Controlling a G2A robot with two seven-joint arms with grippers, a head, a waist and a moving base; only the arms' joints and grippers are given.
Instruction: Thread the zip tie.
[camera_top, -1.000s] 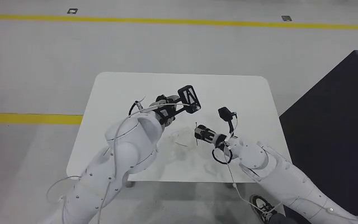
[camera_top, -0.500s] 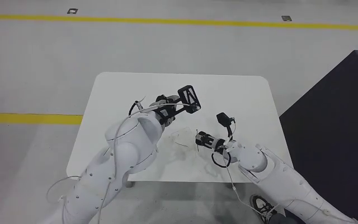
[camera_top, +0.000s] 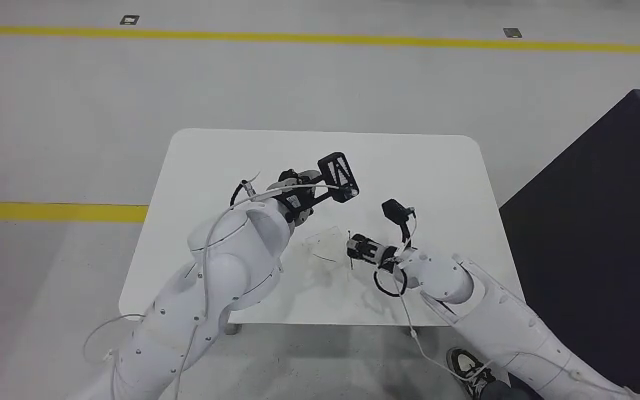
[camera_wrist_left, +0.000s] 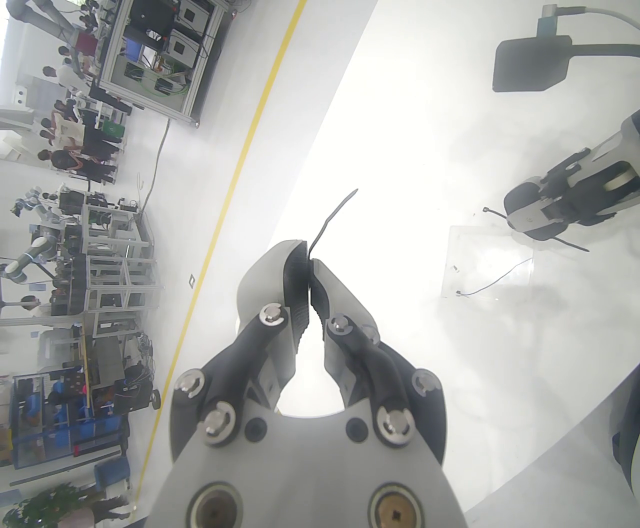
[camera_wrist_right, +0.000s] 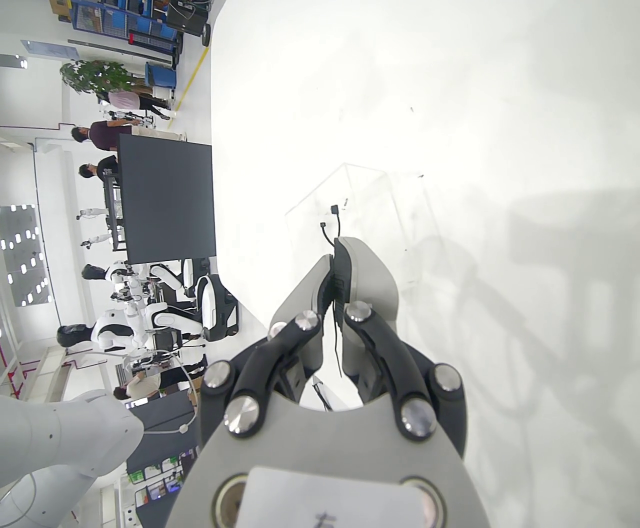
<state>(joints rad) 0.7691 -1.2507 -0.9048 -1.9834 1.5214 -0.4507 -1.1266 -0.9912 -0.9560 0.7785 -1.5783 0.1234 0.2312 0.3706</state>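
The clear tray (camera_top: 322, 240) lies flat on the white table (camera_top: 430, 165), and both arms are placed around it.

The left gripper (camera_wrist_left: 309, 265) is beside the tray, on the side away from the other arm. Its pads are pressed together, pinching one end of a black zip tie (camera_wrist_left: 330, 220). The strap's long axis runs out at a clear slant from the fingertips, with a slight kink near the pads. Its narrow free tip points away from the gripper and passes to one side of the tray rather than at it.

The right gripper (camera_wrist_right: 334, 250) is at the tray's opposite edge, just beside it. Its fingers are closed as well, gripping a second zip tie (camera_wrist_left: 575, 244). That strap passes through the closed pads. A short end sticks out past the fingertips toward the tray, and the longer tail runs back between the fingers toward the palm. From the left wrist view both ends show on either side of the fingertips, so the strap lies at a slant to the gripper's own length.

A third zip tie (camera_wrist_left: 500, 280) lies loose on the tray floor. It is thin and gently curved, with its long axis crossing the tray from one corner region toward the middle of the side nearest the right gripper. I cannot tell which of its ends is the head.
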